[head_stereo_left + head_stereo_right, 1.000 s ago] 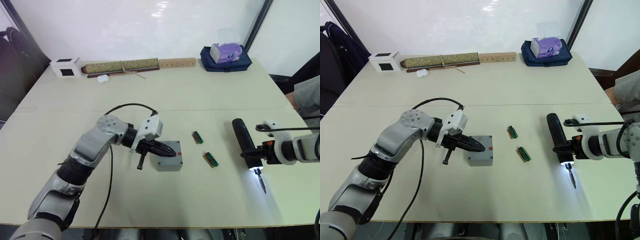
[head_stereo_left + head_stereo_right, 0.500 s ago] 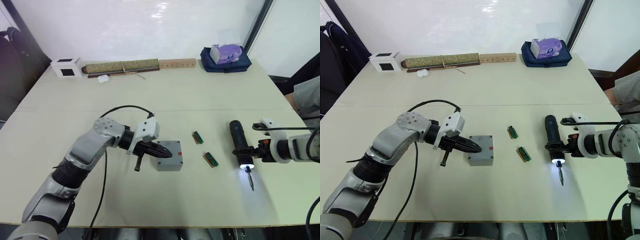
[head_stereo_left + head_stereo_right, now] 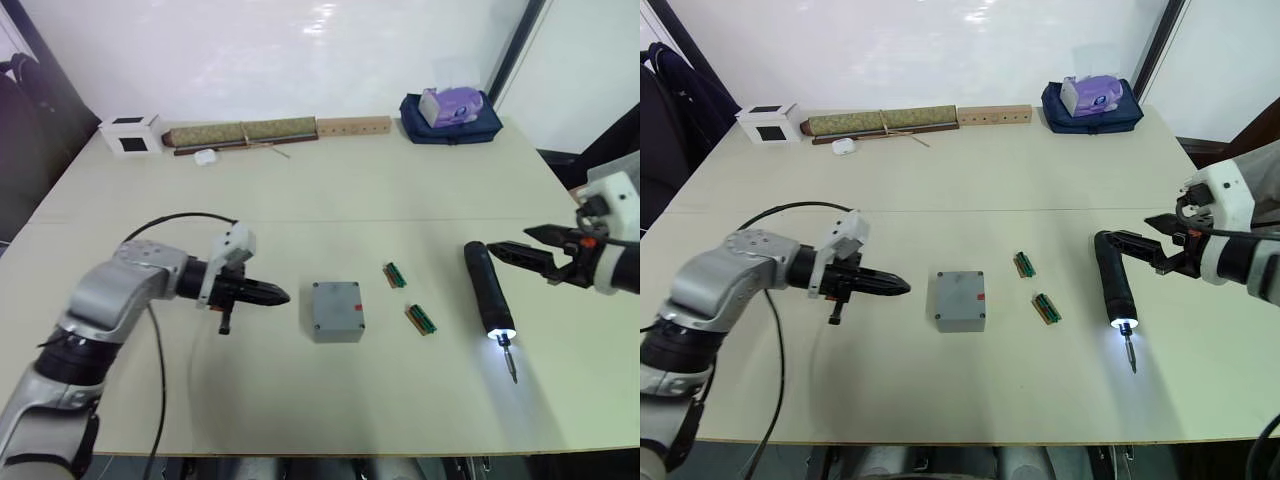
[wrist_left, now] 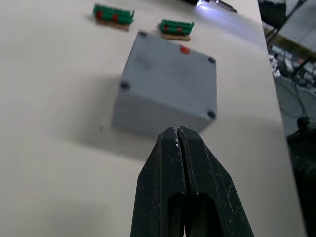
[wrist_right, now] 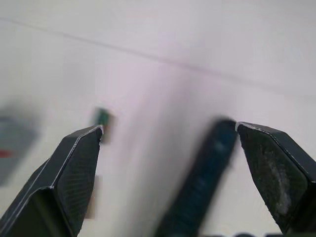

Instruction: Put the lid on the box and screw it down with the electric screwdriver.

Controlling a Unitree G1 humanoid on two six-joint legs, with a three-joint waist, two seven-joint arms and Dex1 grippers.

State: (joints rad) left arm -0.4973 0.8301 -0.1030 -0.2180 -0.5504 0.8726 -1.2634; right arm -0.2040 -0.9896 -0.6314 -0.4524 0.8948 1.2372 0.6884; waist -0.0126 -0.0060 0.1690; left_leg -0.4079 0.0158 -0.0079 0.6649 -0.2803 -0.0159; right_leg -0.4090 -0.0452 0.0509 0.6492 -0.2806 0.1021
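Both arms have drawn back since a second ago: the left gripper [image 3: 280,296], then over the lid of the small square grey box, now hangs to the box's left, and the right gripper [image 3: 512,251] has let go of the long blue-black electric screwdriver [image 3: 487,290]. Left fingers [image 4: 183,163] are pressed together, holding nothing, tips aimed at the box's near wall. Right fingers [image 5: 74,168] are spread wide, empty, just beyond the screwdriver's butt end. The tool lies flat on the pale desk [image 3: 330,190] well to the right of the box, its white tip light on and its thin bit pointing toward the desk's front edge. The flat grey lid [image 4: 170,66] with a small red mark sits on the box. Two small green-brown strips [image 3: 396,275] lie between box and screwdriver.
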